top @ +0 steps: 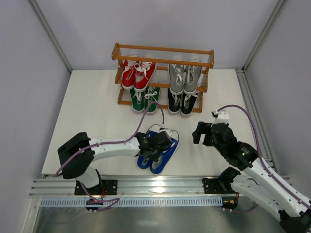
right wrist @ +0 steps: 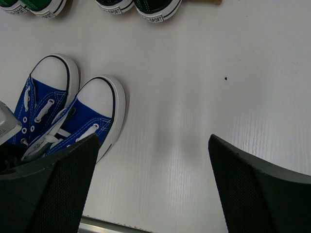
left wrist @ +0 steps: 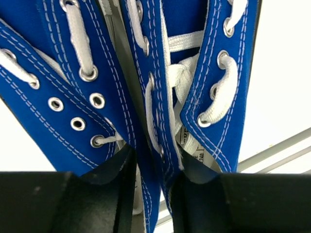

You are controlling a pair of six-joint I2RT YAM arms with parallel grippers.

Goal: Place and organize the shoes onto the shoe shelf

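Progress looks far along: four pairs sit on the shelf [top: 163, 51], the red pair [top: 137, 74] and grey pair [top: 184, 77] on the middle tier, the green pair [top: 145, 99] and black pair [top: 182, 103] on the bottom one, toes pointing out toward the arms. The top tier is bare. Only the blue pair [top: 165, 138] is off the shelf, lying side by side on the table [top: 97, 111] near the arm bases. The left gripper [top: 158, 145] is down on that pair, and its wrist view shows the jaws closed to a narrow gap, pinching the two inner side walls together just behind the laces. The right gripper [top: 204, 131] hangs over bare table beside the blue pair, jaws spread wide and holding nothing. What seems left is carrying the blue pair to the free top tier.
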